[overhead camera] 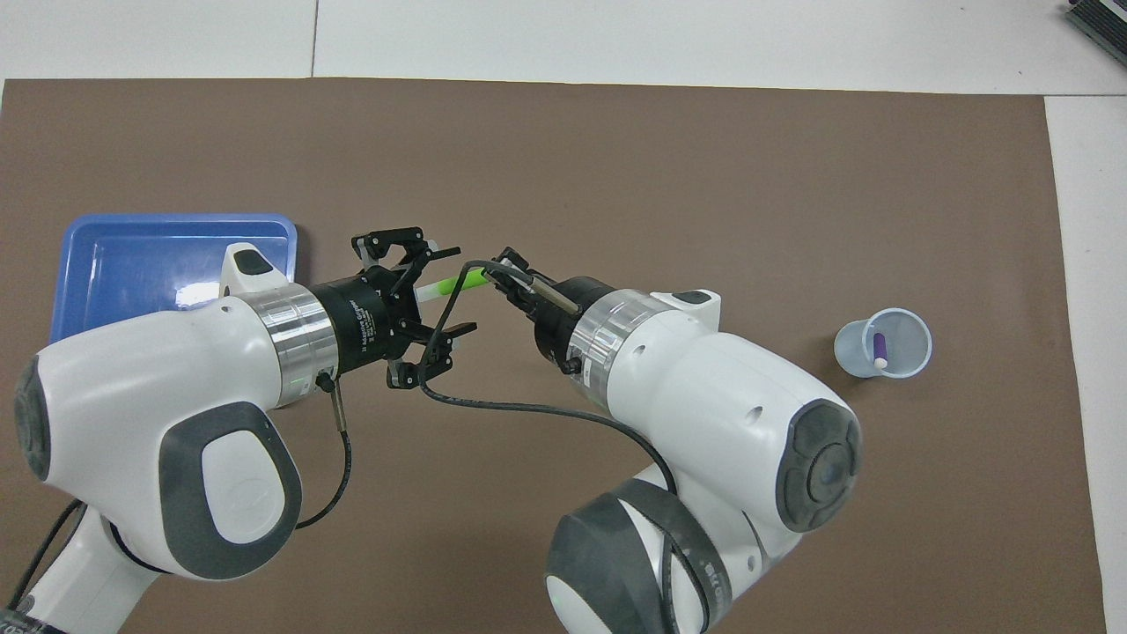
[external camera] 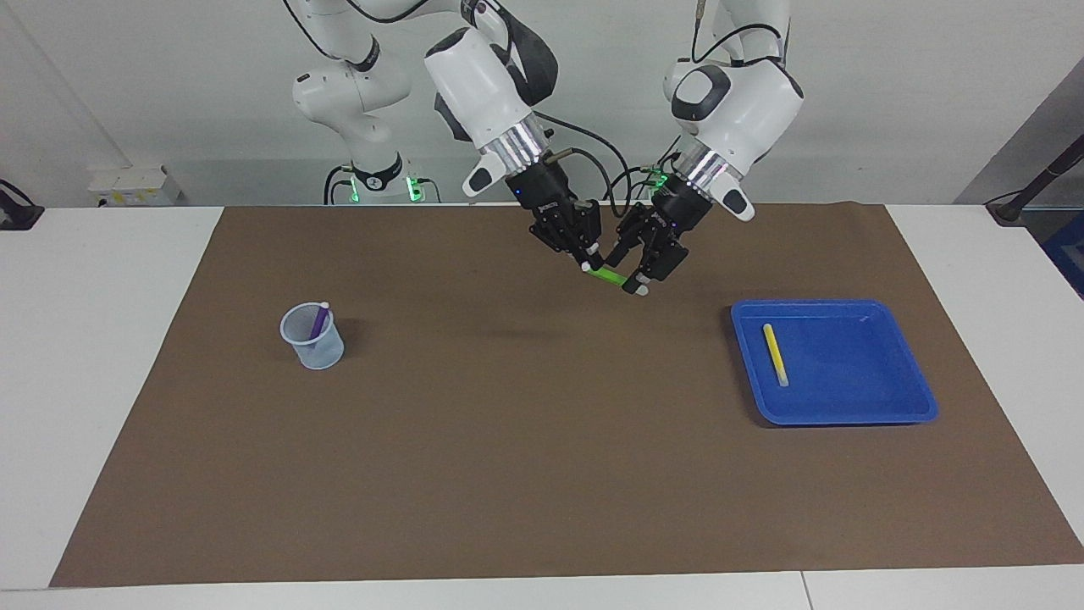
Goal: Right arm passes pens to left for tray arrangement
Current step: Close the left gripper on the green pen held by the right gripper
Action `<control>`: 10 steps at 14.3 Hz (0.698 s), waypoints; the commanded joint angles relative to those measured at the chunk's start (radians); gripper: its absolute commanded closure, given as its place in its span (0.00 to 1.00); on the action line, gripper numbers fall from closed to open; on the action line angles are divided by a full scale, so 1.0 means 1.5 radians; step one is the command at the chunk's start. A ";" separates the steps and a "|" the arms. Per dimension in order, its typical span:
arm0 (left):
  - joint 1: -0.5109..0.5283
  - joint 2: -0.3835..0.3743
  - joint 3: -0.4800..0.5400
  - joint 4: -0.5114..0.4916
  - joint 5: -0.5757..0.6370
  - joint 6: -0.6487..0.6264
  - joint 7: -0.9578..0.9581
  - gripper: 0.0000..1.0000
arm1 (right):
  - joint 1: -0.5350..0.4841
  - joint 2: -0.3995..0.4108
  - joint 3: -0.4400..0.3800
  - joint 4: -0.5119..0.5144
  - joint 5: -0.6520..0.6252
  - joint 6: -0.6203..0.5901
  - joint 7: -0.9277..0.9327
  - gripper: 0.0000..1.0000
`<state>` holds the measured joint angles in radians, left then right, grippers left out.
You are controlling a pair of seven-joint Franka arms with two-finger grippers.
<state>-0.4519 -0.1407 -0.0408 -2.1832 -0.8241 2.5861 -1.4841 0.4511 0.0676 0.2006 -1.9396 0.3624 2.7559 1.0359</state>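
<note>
Right gripper [external camera: 584, 252], upper centre of frame, is clamping the green pen [external camera: 607, 275] while the left gripper [external camera: 642, 275] is spreading wide around its partly hidden other end, above the brown mat [external camera: 474, 457].

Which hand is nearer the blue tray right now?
Left. The left hand is over the mat on the blue tray's side of the green pen; the right hand is on the cup's side.

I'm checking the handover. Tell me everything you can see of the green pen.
The green pen is a short, thin, bright-green marker with pale ends, plastic by its look. It hangs tilted in the air over the brown mat, between the right gripper at one end and the left gripper at the other. The left gripper's fingers have not closed on it.
</note>
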 commanded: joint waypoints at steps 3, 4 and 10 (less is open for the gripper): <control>-0.020 0.010 0.006 -0.008 -0.008 0.044 0.003 0.18 | -0.007 0.002 0.006 -0.005 0.016 0.016 0.004 1.00; -0.024 0.013 0.006 -0.007 -0.007 0.051 0.003 0.18 | -0.007 0.002 0.005 -0.005 0.016 0.016 0.004 1.00; -0.035 0.025 0.006 -0.006 -0.007 0.069 0.007 0.23 | -0.007 0.003 0.006 -0.005 0.016 0.017 0.004 1.00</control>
<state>-0.4869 -0.0996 -0.0429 -2.1849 -0.8241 2.6687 -1.4841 0.4506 0.0698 0.2004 -1.9396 0.3624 2.7559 1.0359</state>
